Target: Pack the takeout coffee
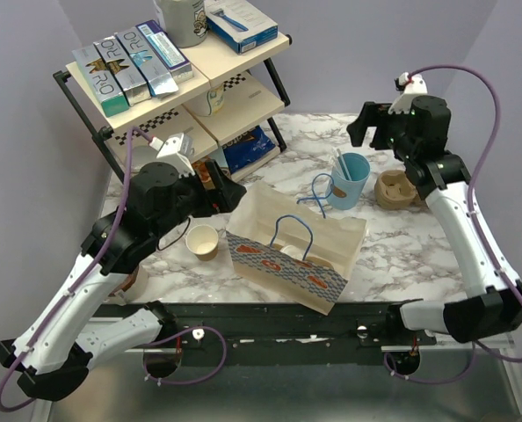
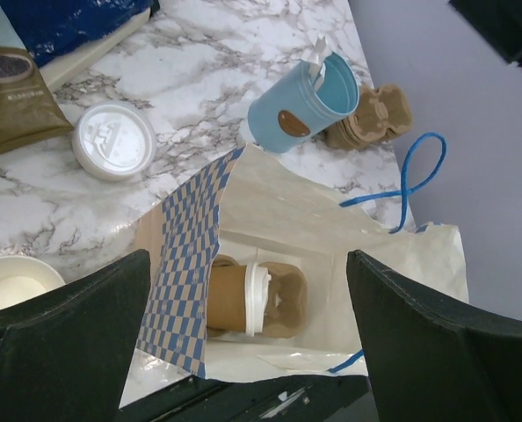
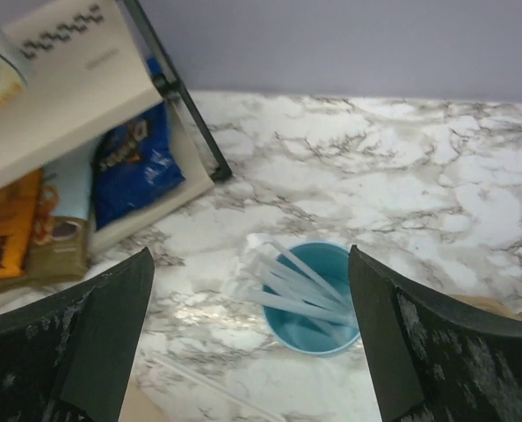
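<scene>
Clearly the takeout coffee [image 2: 243, 299] lies sideways inside the bag [image 2: 182, 264], straight below your parted left gripper [image 2: 248, 264], long axis running finger to finger. Your right gripper [image 1: 366, 123], also parted, hangs beyond the bag.

Honestly the only print that's coming through readable is the big "RO" that's showing on two of the boxes [image 1: 120, 70] lying on top of the shelf [image 1: 230, 61], while the blue snack bag [image 3: 129, 171] and brown pouch [image 2: 15, 97] are staying too blurry to read.
</scene>
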Robot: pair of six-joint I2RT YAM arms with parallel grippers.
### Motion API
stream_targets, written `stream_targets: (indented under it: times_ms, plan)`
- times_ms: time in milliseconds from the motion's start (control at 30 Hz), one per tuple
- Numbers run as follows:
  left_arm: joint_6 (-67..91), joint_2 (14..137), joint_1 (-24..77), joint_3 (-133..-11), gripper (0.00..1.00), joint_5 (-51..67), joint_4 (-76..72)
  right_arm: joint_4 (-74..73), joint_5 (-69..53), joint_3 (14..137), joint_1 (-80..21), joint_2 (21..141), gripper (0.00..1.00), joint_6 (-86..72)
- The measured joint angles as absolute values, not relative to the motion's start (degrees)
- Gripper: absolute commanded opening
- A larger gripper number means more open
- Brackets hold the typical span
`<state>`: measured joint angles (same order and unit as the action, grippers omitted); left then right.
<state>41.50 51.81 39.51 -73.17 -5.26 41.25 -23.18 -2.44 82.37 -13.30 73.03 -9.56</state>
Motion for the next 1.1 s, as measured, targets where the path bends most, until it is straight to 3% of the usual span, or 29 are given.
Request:
stream_targets:
  times_ms: [267,600,1100]
  plan:
    - [41.43,52.53,39.51,-77.62,0.99,-11.51,44.21,-21.98,-9.43,82.65,-11.55,83.31,0.65,-0.4]
    - [41.43,51.33,39.51,-77.08,0.99,-16.47,45.15,-21.89,-15.09,83.72,-13.02,88.47,0.53,9.8]
    - [41.65,51.27,39.51,-76.05,0.99,-17.89,45.23,-23.97,-5.78,84.64,-18.46,92.42,0.48,11.33]
